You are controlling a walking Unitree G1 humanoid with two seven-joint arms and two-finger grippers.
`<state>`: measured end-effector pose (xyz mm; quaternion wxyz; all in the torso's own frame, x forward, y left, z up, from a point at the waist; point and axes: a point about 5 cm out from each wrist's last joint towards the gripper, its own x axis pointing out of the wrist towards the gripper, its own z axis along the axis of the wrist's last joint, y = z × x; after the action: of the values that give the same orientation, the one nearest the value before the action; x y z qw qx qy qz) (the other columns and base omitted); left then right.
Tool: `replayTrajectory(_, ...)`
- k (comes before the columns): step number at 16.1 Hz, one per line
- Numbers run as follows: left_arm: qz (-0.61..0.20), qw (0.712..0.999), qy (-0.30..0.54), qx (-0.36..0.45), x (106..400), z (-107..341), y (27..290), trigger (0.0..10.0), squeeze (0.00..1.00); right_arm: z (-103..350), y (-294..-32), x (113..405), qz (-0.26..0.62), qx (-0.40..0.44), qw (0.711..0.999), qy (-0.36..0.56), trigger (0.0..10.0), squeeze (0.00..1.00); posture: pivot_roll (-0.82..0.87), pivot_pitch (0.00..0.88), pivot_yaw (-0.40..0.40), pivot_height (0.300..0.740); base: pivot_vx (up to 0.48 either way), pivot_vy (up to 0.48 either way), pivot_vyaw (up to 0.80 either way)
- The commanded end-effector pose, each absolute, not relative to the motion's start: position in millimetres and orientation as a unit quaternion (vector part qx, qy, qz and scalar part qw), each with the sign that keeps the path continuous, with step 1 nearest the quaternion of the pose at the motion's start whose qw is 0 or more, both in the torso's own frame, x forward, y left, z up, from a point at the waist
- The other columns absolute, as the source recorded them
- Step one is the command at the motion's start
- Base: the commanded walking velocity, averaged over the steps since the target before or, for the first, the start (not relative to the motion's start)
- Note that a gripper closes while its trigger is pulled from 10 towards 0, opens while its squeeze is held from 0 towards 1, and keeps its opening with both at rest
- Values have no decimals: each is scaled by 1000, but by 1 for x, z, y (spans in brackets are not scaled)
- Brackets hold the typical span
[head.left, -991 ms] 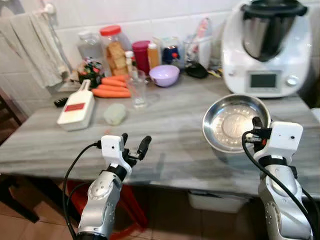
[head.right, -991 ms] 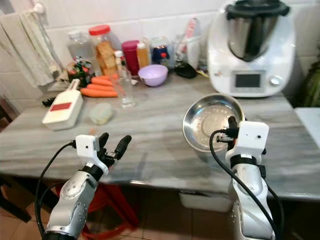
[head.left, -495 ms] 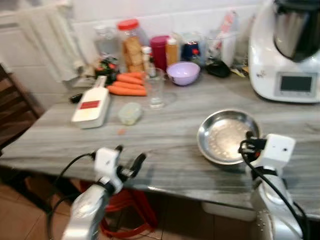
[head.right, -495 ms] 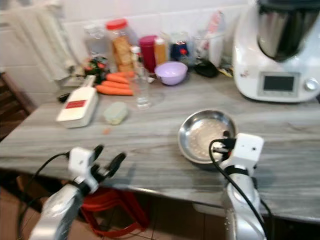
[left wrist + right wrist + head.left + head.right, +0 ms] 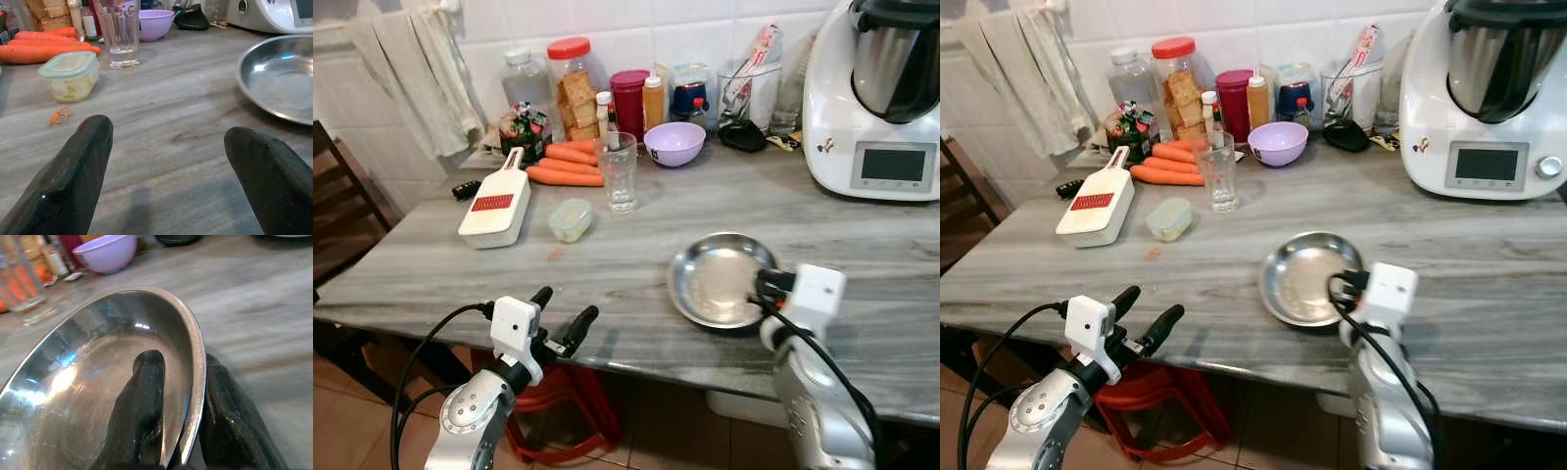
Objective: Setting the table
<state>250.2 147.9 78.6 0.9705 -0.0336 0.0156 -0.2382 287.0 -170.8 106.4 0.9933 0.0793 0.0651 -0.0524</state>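
Observation:
A round steel plate point(image 5: 710, 279) hovers just above the grey marble table point(image 5: 460, 274) near its front edge, on the right. My right gripper point(image 5: 766, 287) is shut on the plate's right rim; in the right wrist view one finger point(image 5: 142, 406) lies inside the steel plate point(image 5: 88, 382) and the other under its rim. My left gripper point(image 5: 560, 315) stands open at the table's front edge, to the left of the plate, holding nothing. In the left wrist view the table shows between its fingers point(image 5: 73, 171).
Behind stand a clear glass point(image 5: 619, 172), a small lidded container point(image 5: 570, 219), a white grater point(image 5: 495, 202), carrots point(image 5: 563, 166), a purple bowl point(image 5: 674, 143), jars and a white kitchen machine point(image 5: 881, 98). A dark chair point(image 5: 342, 220) stands at the left, a red stool point(image 5: 558, 411) under the table.
The camera has moved a little closer and turned. The plate, held by my right gripper, has come down from a tilted, raised pose to near level, low over the table.

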Motion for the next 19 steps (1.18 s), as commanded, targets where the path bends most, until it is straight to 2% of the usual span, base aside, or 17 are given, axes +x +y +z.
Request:
replayTrajectory(1, -231, 972, 14, -31, 250, 81, 151, 10000, 0, 105, -162, 290, -32, 85, 993, 72, 10000, 0, -130, 0, 103, 740, 0, 0, 0)
replayTrajectory(2, -232, 972, 15, -33, 248, 80, 149, 10000, 0, 103, -159, 293, -25, 87, 993, 78, 10000, 86, -129, 0, 101, 740, 0, 0, 0)
replayTrajectory(3, -230, 972, 15, -35, 248, 80, 149, 10000, 0, 101, -156, 295, -16, 99, 991, 83, 10000, 1000, -127, 0, 98, 740, 0, 0, 0)
replayTrajectory(10, -227, 973, 15, -44, 251, 81, 149, 10000, 0, 97, -146, 294, 13, 94, 991, 97, 10000, 1000, -132, 0, 97, 740, 0, 0, 0)
replayTrajectory(13, -227, 972, 13, -56, 253, 80, 143, 10000, 0, 97, -154, 287, 21, 48, 995, 90, 10000, 1000, -144, 0, 87, 740, 0, 0, 0)
replayTrajectory(19, -219, 973, 6, -70, 256, 78, 138, 10000, 0, 105, -179, 280, 5, -11, 996, 90, 10000, 1000, -182, 0, 5, 740, 0, 0, 0)
